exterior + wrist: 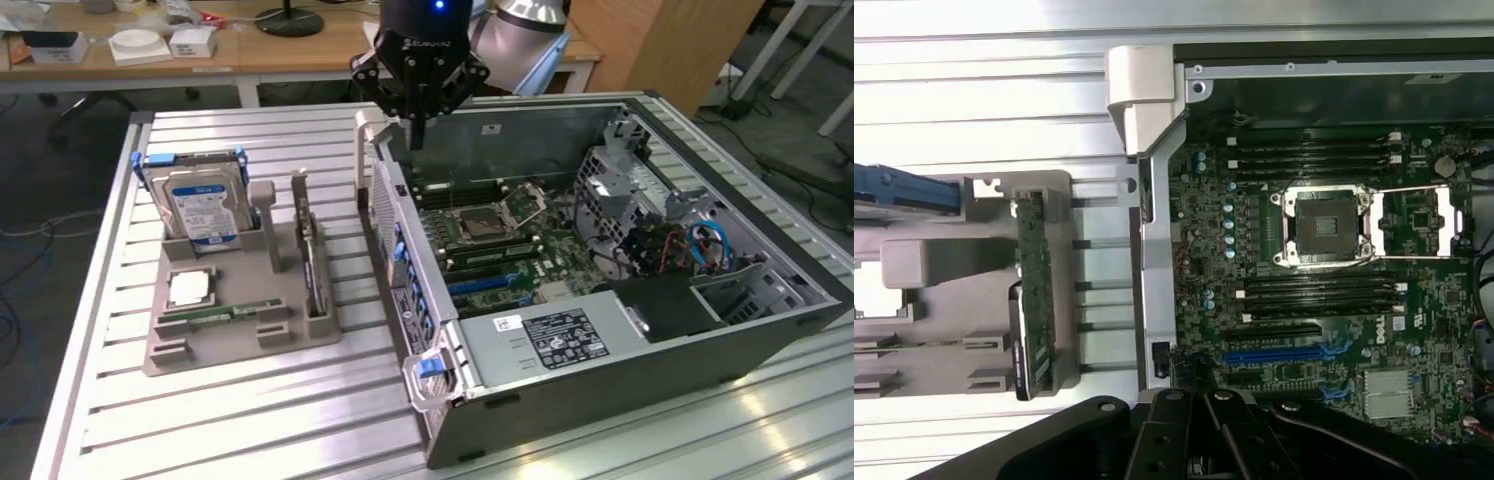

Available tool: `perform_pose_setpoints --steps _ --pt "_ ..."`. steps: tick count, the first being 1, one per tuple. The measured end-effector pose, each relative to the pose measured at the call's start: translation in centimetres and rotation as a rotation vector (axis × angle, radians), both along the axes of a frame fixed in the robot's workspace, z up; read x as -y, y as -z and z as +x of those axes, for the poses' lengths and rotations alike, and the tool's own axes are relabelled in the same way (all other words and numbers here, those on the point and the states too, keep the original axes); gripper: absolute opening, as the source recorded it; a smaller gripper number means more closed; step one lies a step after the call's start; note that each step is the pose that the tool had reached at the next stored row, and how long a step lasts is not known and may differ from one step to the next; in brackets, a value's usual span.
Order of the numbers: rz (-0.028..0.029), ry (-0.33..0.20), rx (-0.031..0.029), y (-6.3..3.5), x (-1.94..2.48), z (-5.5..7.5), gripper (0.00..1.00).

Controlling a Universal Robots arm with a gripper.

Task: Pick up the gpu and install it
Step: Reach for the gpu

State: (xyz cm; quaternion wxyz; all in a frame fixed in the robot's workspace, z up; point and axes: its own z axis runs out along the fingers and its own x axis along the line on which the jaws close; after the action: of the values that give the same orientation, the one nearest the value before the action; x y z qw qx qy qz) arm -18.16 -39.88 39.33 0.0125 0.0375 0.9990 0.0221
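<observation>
The gpu (311, 270) is parked on edge in the slot along the 3 o'clock side of the gray tray (200, 358). Nothing's touching it, so I'd call this the very start: the reach step, pickup not yet done.

Left to right in the exterior view:
- the hard drive (200, 205) stands at the tray's 11 o'clock
- the memory stick (214, 316) stands on edge around 7 o'clock
- then comes the gpu, then a strip of bare tabletop (360, 420)
- the open computer case (627, 370) sits at 3 o'clock of the tray

The gripper (415, 135) hangs over the case's back corner, roughly 1 o'clock from the gpu and well apart from it. Its fingers are pinched together with nothing between them.

For the pick, I reckon the jaws need to be spread and lined up across the card's thin top edge. They'd want to come straight down too, since the tray's posts crowd it.

The card is thin and flat, a dark greenish board with a silvery bracket at one end, seen edge-on from the wrist view (1036, 280). The blue slot (1274, 353) on the motherboard looks free.
</observation>
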Motion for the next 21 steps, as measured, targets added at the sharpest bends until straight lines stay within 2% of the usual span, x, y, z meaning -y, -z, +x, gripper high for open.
perform_pose_setpoints --steps 21 --pt "-0.0001 0.0 -0.0001 0.0 0.01 -4.2 0.1"
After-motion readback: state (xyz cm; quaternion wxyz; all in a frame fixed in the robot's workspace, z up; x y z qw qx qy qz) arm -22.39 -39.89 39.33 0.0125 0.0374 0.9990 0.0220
